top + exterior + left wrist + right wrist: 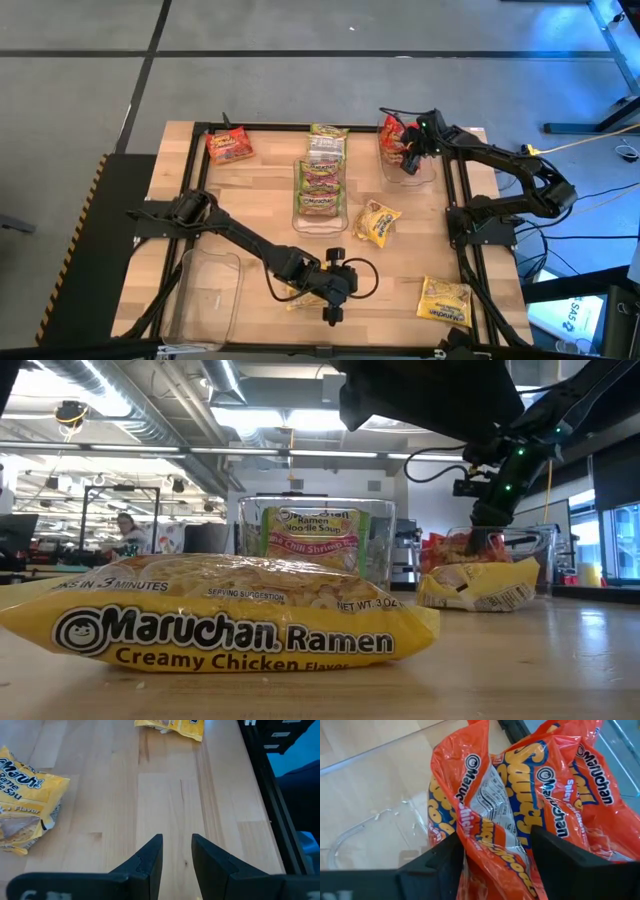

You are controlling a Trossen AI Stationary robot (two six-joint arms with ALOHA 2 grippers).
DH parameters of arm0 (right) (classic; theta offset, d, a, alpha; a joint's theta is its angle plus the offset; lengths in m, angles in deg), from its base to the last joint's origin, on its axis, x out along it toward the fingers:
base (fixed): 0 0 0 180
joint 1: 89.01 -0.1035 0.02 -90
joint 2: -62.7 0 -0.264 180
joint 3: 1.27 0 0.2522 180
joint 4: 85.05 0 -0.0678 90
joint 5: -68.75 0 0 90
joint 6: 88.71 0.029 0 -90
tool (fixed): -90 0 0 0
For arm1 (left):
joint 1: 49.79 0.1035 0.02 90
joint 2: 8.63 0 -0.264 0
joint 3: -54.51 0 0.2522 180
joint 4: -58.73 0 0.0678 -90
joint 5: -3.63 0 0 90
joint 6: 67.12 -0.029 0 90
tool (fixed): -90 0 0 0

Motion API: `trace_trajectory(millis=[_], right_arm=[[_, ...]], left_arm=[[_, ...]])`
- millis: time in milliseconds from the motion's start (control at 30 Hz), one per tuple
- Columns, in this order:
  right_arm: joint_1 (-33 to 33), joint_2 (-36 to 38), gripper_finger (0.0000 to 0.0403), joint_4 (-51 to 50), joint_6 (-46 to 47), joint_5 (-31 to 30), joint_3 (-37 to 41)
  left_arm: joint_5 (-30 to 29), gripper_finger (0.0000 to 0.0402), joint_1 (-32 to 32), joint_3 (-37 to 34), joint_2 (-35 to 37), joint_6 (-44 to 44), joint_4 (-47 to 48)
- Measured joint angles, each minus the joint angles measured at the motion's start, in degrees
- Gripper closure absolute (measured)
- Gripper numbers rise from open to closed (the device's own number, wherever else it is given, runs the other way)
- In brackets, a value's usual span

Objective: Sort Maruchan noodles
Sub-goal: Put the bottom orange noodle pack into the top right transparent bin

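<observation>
My right hand (495,850) grips a crinkly red plastic noodle packet (485,820) inside the clear rectangular bin (432,172); my left hand (176,851) hovers open over the wooden surface (170,795).

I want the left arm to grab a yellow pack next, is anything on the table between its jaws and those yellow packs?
Nothing visible. In the left wrist view, bare wood lies between the left gripper and both yellow packets.

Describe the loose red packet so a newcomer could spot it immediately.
Start at the wooden table in the high view and go to its far left corner, left of the middle clear bin of green packets. The red packet lies there alone on bare wood, while the other red ones sit in the bin under the right claw.
</observation>
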State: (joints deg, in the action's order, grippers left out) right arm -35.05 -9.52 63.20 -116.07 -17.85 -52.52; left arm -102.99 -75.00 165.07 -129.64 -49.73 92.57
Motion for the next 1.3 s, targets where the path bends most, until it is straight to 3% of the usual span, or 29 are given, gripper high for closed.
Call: trace_trajectory(millis=[400,967,1100,1300], right_arm=[[0.11,4.00,0.0201,-4.13,1.49,-4.14,-3.01],[0.07,3.80,0.0204,-9.02,2.67,-2.76,-3.13],[0.07,4.07,0.0204,-9.88,2.93,-4.75,-3.15],[0.02,6.22,0.0204,-15.75,5.14,-4.69,-7.65]], left_arm=[[0.02,0.0305,0.04,0.00,0.00,0.01,0.00],[-0.02,0.0305,0.04,-0.02,0.00,0.05,-0.34],[-0.02,0.0305,0.04,-0.02,0.00,0.02,-0.51],[-0.07,0.0305,0.04,-0.02,0.00,0.04,-0.52]])
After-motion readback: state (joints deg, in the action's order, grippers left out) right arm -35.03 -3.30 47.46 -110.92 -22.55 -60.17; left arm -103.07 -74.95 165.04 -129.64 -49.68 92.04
